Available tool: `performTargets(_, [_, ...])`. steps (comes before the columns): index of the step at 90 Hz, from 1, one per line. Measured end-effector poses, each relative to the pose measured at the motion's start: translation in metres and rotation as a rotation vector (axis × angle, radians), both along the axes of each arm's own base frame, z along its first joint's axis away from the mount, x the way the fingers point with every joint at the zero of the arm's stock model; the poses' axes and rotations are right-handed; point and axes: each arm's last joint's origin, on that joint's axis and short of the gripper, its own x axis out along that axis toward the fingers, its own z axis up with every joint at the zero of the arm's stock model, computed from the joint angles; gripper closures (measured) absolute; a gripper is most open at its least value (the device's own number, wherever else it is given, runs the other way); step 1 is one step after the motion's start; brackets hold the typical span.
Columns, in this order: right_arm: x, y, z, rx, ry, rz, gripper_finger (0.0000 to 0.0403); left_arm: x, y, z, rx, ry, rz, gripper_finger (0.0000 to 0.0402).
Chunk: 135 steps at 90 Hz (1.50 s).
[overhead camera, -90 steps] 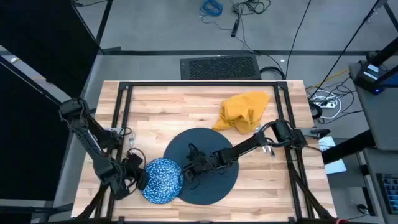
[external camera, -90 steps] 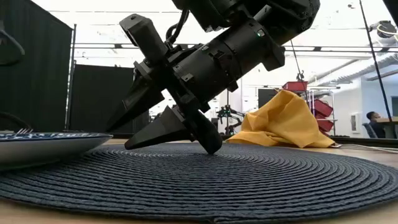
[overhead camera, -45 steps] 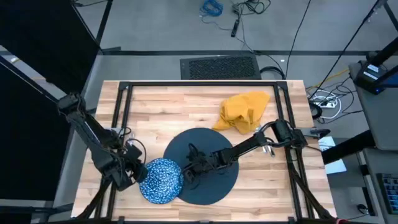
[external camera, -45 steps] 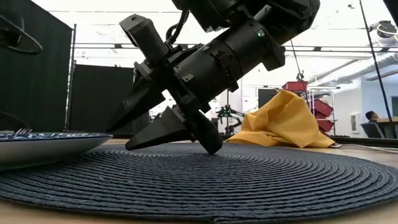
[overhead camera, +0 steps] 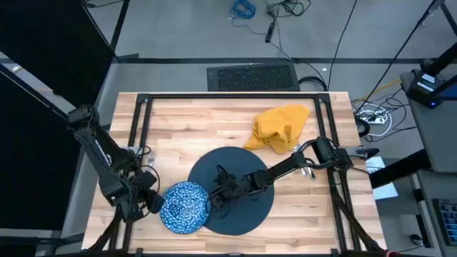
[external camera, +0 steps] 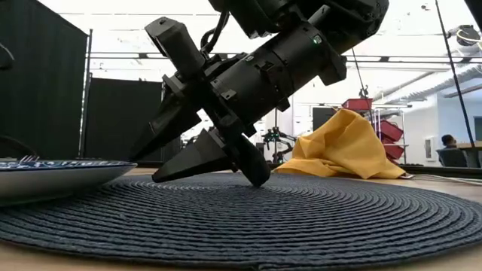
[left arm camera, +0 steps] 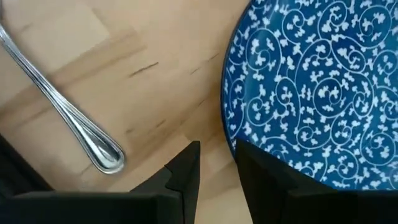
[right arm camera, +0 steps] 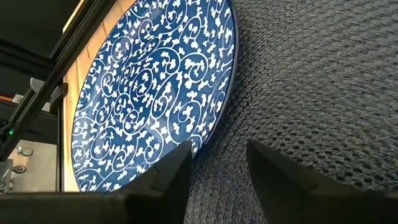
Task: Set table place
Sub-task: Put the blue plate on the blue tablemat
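Two arms work over the pale plank surface inside its black frame. Largest item on it is a dark blue-grey woven round mat, near-centre; the right arm crosses it and hides part of its middle. In the low view the mat's near edge is cut off at the bottom.

Blue-and-white patterned dish lies at the mat's left edge, its right rim overlapping the weave. Low view shows only a sliver of it at far left; both wrist views crop it.

Mustard-yellow napkin sits crumpled on the far-right part of the surface, just beyond the mat, apart from both arms.

Silver cutlery: one utensil handle lies on bare wood left of the dish; its working end is out of frame, so type unclear. More metal shows near the right arm's wrist at right, too small to identify.

Right end effector rests low on the mat's left half, just right of the dish; fingers spread, nothing between them, lower fingertip touching the weave.

Left end effector sits low at the dish's left rim; fingers slightly parted, only bare wood between them.
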Motion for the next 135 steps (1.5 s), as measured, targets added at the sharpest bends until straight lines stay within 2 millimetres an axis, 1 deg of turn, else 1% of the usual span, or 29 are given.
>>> performTargets(21, [-0.001,0.005,0.0,-0.001,0.0,0.008,0.0257,0.003,-0.006,-0.013,0.028,0.041,0.047,0.0313])
performTargets(36, [-0.002,0.007,0.0,0.0,0.0,0.012,0.0257,0.005,-0.01,-0.016,0.021,0.037,0.045,0.0313])
performTargets(55, [-0.002,0.007,0.0,0.003,0.0,0.01,0.0257,0.008,-0.013,-0.026,-0.05,-0.03,0.045,0.0313])
performTargets(83, [-0.002,0.007,0.0,0.003,-0.001,0.01,0.0257,0.008,-0.008,-0.032,-0.025,-0.035,0.061,0.0313])
performTargets(92, [-0.002,0.007,0.0,0.006,-0.003,0.008,0.0257,0.009,-0.007,-0.036,-0.048,-0.049,0.068,0.0313])
performTargets(108, [-0.002,0.007,0.001,0.013,-0.005,-0.002,0.0257,0.015,-0.006,-0.04,-0.089,-0.08,0.066,0.0313])
performTargets(135, [-0.001,0.007,0.001,0.026,-0.011,-0.009,0.0257,0.031,0.0,-0.039,-0.051,-0.151,0.033,0.0313])
